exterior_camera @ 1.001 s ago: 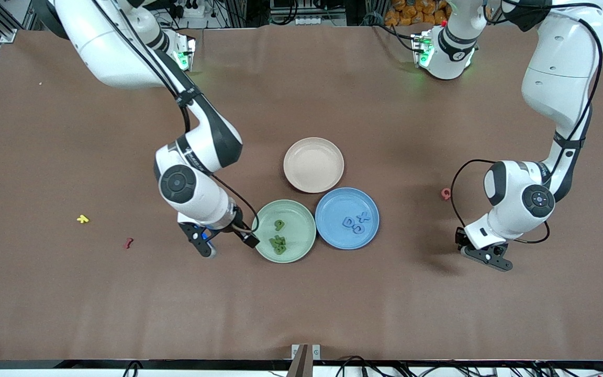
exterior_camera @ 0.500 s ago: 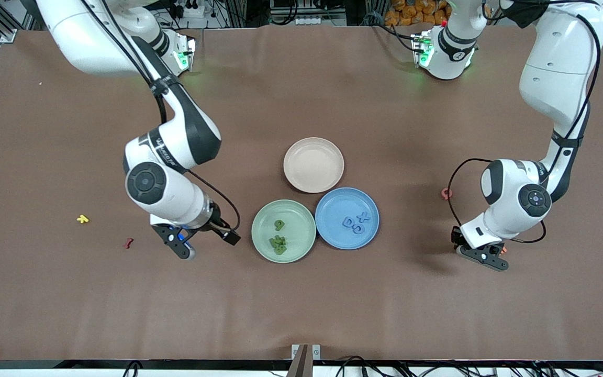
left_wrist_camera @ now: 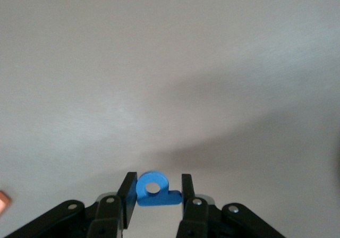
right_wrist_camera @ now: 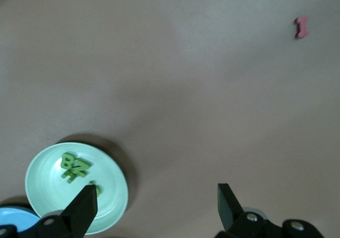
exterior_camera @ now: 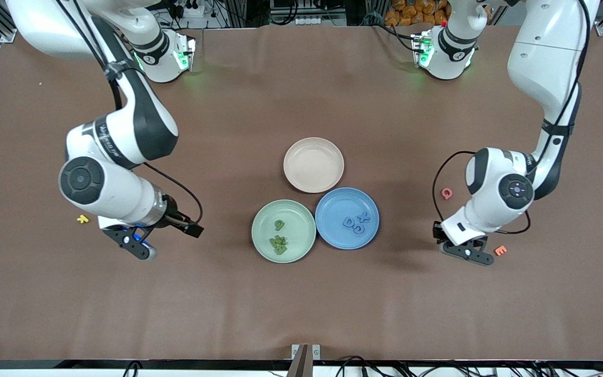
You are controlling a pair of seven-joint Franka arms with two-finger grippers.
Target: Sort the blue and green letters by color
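blue letter p (left_wrist_camera: 154, 190), chunky, round hole through its bowl, stem lying sideways, pinched between the left gripper (left_wrist_camera: 155, 191) jaws; bright flat blue, matte. gripper up in the air over bare brown table (exterior_camera: 301, 303), toward the left arm's end, just beside an orange letter e (exterior_camera: 500, 250). in the front view the letter itself hidden under the left gripper (exterior_camera: 464, 251).

three more blue letters (exterior_camera: 356, 222) in the blue plate (exterior_camera: 333, 209): an x, a d and a third curved one, huddled close together, darker than the plate.

green letters (exterior_camera: 278, 243) in the green plate (exterior_camera: 265, 222): one lone piece (exterior_camera: 279, 225) farther from the front camera, the rest in a tight heap; b and n readable in the right wrist view (right_wrist_camera: 74, 166). green plate touching the blue one, toward the right arm's end of it.

beige plate (exterior_camera: 313, 164) farther from the front camera than both, touching or nearly so.

right gripper (exterior_camera: 136, 246) spread wide, nothing between the fingers (right_wrist_camera: 226, 201), over bare table toward the right arm's end, well apart from the green plate.

strays: pink letter g (exterior_camera: 446, 193) near the left arm's wrist, yellow letter (exterior_camera: 82, 219) beside the right arm, dark red letter (right_wrist_camera: 302, 27) seen from the right wrist only.
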